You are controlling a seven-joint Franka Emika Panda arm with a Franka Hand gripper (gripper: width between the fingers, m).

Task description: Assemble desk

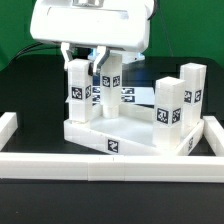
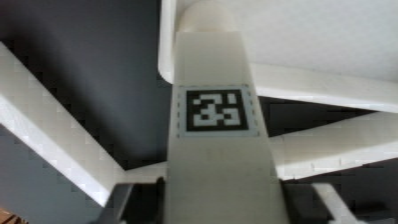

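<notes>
The white tabletop (image 1: pixel 135 135) lies upside down in the middle of the exterior view, with a small tag on its front rim. A white square leg stands upright at each of its corners. My gripper (image 1: pixel 83 66) comes down from above onto the leg (image 1: pixel 78 92) nearest the exterior view's left and is opening around it. In the wrist view that tagged leg (image 2: pixel 217 150) fills the gap between the two dark fingers (image 2: pixel 143 200) of the gripper (image 2: pixel 228 205), and the tabletop (image 2: pixel 311 45) lies beyond it. A second leg (image 1: pixel 112 80) stands just behind, and two more legs (image 1: pixel 170 112) rise on the right.
White border rails run along the front (image 1: pixel 110 168), the left (image 1: pixel 8 125) and the right (image 1: pixel 214 135) of the black table. A green backdrop shows behind the arm.
</notes>
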